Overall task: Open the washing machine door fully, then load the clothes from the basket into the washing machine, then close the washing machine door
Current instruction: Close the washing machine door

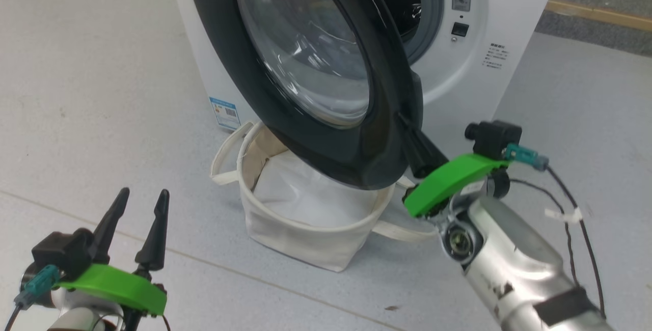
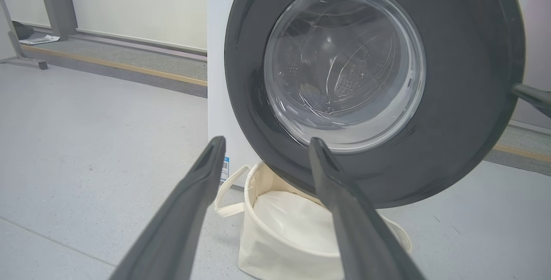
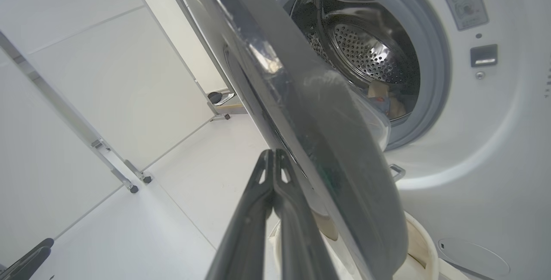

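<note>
Pressing my closed right pincer (image 1: pixel 410 133) against the half-swung washing machine door's (image 1: pixel 214 40) outer rim, apparently to shut it on the clothes (image 3: pixel 382 97) in the drum (image 3: pixel 366 43), I hold the left pincer (image 1: pixel 144 192) open, clear of the basket (image 1: pixel 305 242).

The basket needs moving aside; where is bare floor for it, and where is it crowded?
Bare floor: left of the basket, toward the open left hand. Crowded above: the washing machine door overhangs it, the shut right hand at the door's edge.
</note>
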Robot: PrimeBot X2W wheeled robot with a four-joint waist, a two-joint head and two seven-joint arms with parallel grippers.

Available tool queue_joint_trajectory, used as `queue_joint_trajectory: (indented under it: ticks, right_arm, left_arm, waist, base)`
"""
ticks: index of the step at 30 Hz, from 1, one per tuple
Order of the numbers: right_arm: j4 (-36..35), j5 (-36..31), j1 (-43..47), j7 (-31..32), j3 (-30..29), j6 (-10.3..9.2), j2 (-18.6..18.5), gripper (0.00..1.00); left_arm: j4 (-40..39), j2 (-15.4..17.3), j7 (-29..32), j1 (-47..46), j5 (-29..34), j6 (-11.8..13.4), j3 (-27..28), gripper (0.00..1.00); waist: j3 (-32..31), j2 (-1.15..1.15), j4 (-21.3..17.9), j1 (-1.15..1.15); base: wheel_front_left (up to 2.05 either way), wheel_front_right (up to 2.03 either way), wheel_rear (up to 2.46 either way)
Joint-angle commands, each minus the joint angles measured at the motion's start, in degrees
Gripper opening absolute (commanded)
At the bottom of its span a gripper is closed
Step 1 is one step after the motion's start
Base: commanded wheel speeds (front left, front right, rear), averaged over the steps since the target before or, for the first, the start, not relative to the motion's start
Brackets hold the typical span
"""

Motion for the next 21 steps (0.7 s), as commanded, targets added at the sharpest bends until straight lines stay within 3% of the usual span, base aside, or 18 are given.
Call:
queue_joint_trajectory:
  ticks: [1,7,21]
  right_arm:
    - [-0.57,0.87,-3.14,-0.96,0.81,0.03,1.06,0.0]
    - [6.48,4.13,-9.28,-1.41,-1.08,0.03,1.06,0.0]
    - [19.77,0.61,-25.58,-1.43,-7.18,0.03,1.06,0.0]
  left_arm:
    - [-1.35,1.7,-0.43,-3.64,0.46,-0.2,2.78,1.0]
    - [-1.46,1.38,-0.94,-4.34,0.32,-0.7,3.04,1.0]
    - [0.43,0.45,-2.14,-9.08,0.19,-4.42,4.49,1.0]
  waist:
    - [0.35,0.0,-0.06,0.0]
    - [2.66,0.0,-0.52,0.0]
    - [12.51,0.0,0.19,0.0]
  base:
    - [0.0,0.0,0.0]
    - [0.0,0.0,0.0]
    - [0.0,0.0,0.0]
